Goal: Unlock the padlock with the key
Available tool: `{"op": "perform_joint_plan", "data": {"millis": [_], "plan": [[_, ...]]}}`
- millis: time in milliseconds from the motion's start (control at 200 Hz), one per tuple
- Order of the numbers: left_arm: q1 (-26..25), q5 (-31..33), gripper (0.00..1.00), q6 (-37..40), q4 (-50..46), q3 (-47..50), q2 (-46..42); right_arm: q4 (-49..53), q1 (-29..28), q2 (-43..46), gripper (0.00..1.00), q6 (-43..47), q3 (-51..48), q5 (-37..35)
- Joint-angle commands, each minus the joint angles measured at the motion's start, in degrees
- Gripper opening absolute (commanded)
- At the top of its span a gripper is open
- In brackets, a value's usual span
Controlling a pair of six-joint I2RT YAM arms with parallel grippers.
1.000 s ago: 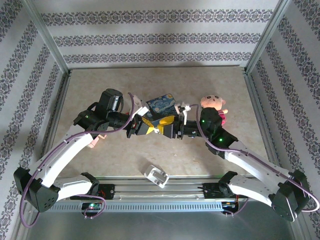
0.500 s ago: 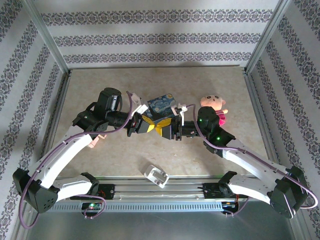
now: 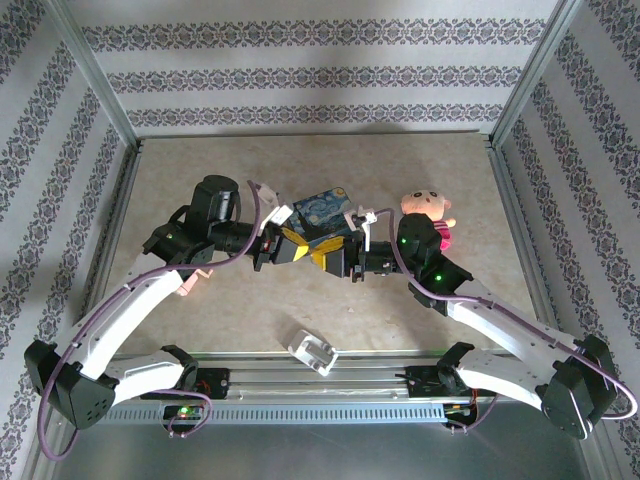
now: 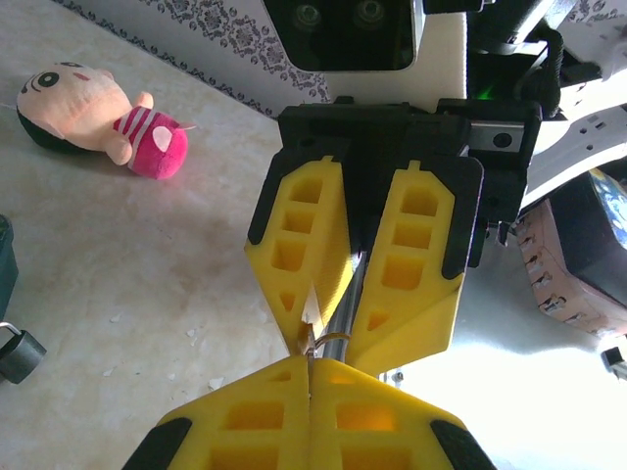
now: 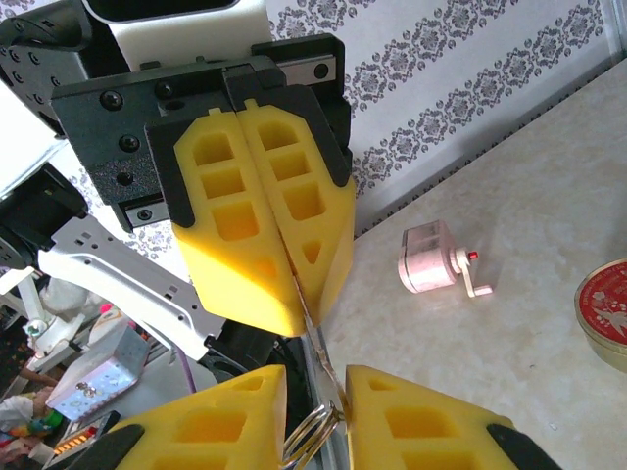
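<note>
Table [image 3: 200, 180]: pale and wide. Blue tin [image 3: 322, 212] at far centre, doll [image 3: 430, 213] to its right, white plug [image 3: 312, 350] by the near edge. Both arms meet in mid-air over the centre, just near of the tin. Left gripper [image 5: 302, 305]: fingers pressed together on the key [image 5: 315, 351], the thin grey blade sticking out between the tips. Right gripper [image 4: 328, 335]: fingers a narrow gap apart either side of the key's ring [image 5: 306, 438] end; cannot tell whether the pads touch metal. Padlock [image 4: 20, 354]: on the table, free of both grippers, below and to the far side of the meeting point. Handling, by judgement: the key is light, stiff, smooth and very thin, so it is likely to pivot or slip in soft pads. Best pinched flat across the head beside the ring, leaving the blade free. The padlock is small, hard and probably skids on the table. Best clamped across the body sides, keyhole exposed, shackle clear.
</note>
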State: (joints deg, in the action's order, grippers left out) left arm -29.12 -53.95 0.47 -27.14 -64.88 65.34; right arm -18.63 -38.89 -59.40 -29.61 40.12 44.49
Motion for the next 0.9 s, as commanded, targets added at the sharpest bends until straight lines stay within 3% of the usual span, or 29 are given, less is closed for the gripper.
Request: {"op": "perform_joint_plan", "data": {"millis": [0, 295, 455, 570, 605, 690, 755, 895], "plan": [[1.09, -0.95, 0.0, -1.39, 3.4, 0.65, -0.91, -2.19, -0.22, 0.9, 0.22, 0.47, -0.48, 0.95], [1.32, -1.33, 0.0, -2.15, 4.49, 1.22, -1.04, -2.85, -0.26, 0.57, 0.16, 0.28, -0.57, 0.77], [1.65, -1.75, 0.0, -3.4, 5.88, 1.71, -0.98, -2.9, -0.24, 0.4, 0.0, 0.14, -0.57, 0.62], [1.85, -1.66, 0.0, -6.21, 8.75, 2.55, -0.94, -2.9, -0.09, 0.94, 0.0, -0.15, -1.12, -1.48], [1.97, -1.28, 0.12, -7.73, 10.23, 3.02, -1.13, -2.78, 0.03, 1.36, 0.0, -0.3, -1.43, -2.7], [2.24, 1.51, 0.67, -12.36, 14.48, 4.26, -1.51, -1.03, 0.95, 2.39, 0.0, -1.17, -2.25, -6.97], [2.4, 5.07, 0.99, -16.24, 17.54, 5.2, -1.74, 2.07, 2.2, 3.18, 0.0, -2.46, -2.63, -11.25], [2.41, 16.56, 0.99, -22.02, 19.65, 6.22, -1.62, 9.4, 5.3, 4.25, 0.0, -5.55, -3.26, -16.37]]}}
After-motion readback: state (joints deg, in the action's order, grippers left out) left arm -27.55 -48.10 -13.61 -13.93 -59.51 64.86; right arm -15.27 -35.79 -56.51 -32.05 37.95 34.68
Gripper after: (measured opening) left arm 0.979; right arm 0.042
